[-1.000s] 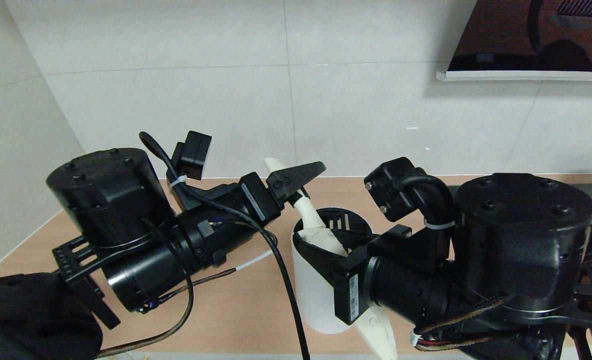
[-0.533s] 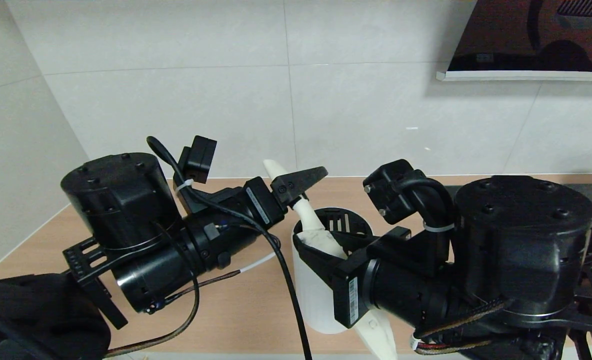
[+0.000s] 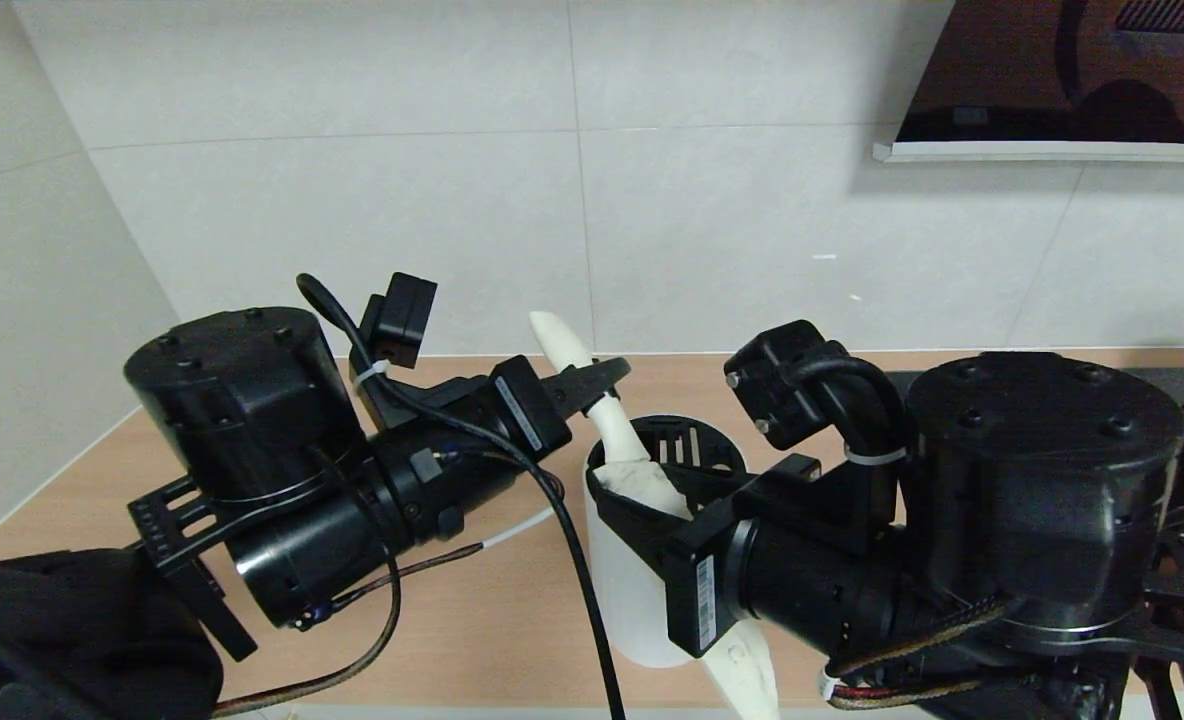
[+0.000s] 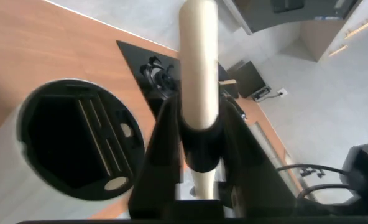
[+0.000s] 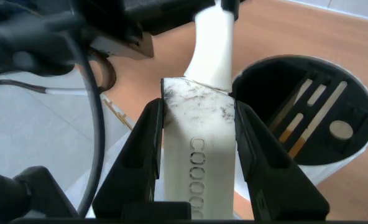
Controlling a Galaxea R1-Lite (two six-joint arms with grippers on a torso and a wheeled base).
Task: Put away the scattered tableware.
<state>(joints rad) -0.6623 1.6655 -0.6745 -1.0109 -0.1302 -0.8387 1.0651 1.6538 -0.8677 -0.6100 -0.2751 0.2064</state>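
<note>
The left gripper (image 3: 597, 385) had its fingers (image 4: 165, 146) closed snugly on the handle of the one spatula (image 3: 562, 345). The right gripper (image 5: 199, 137) was clamped on the spatula's wide, solid blade. The spatula slanted over the rim of the single white holder (image 3: 632, 600), which stood on the counter (image 3: 492, 610). Each gripper's base bore one white sticker (image 3: 705, 598), two in all, with print too small to read.

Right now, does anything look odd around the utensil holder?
Yes. Both grippers clamp the same white spatula: left gripper on its handle, right gripper on its blade, slanted beside the utensil holder, outside it. The blade also carries dark smudges.
</note>
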